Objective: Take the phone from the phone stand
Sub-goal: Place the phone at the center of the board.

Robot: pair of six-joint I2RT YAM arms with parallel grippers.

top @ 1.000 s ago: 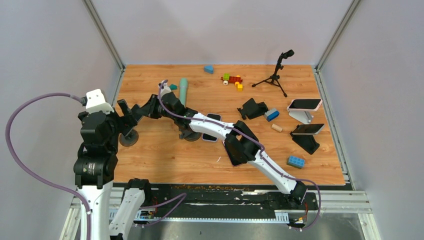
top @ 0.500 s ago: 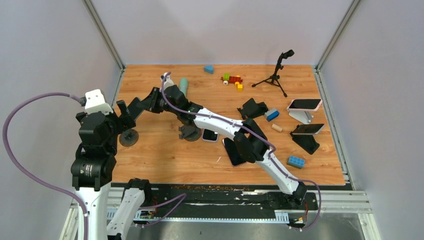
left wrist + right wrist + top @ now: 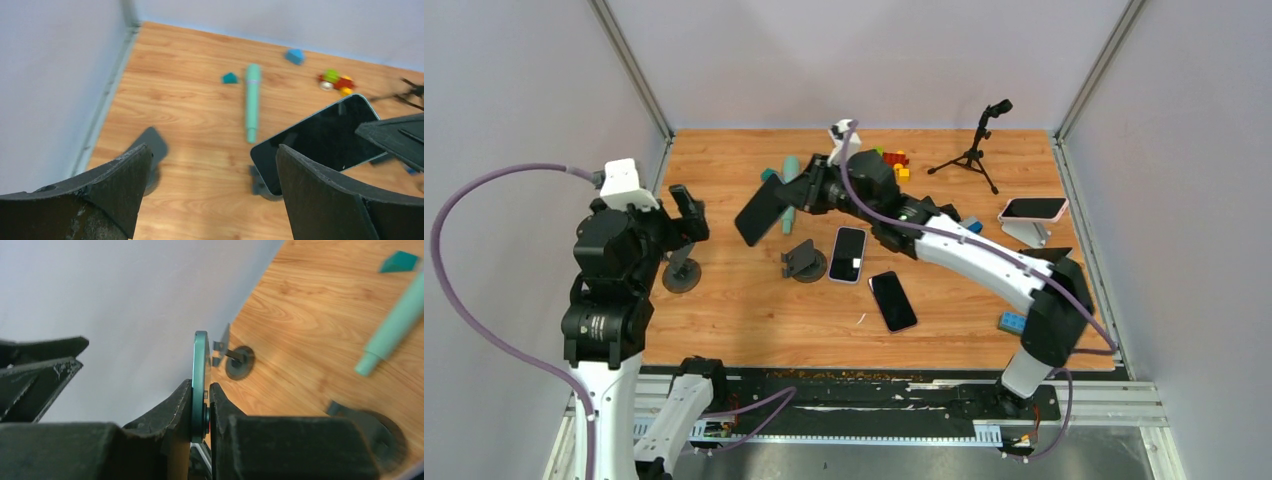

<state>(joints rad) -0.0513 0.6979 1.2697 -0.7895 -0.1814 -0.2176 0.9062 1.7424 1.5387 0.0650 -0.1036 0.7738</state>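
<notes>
I find the phone aloft, above and apart from the round black stand, pinched flat across its faces at one end by the right gripper. It is rigid, slick glass, and I judge it may pivot. The left gripper gapes wide and empty, left of that stand.

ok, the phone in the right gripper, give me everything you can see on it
The phone is a thin rounded-corner slab with a glossy dark screen and a teal-green frame, seen edge-on in the right wrist view. The right gripper is shut on one end, a finger on each face. It hangs tilted in the air over the left half of the table, clear of the wood. Nothing else touches it.
</notes>
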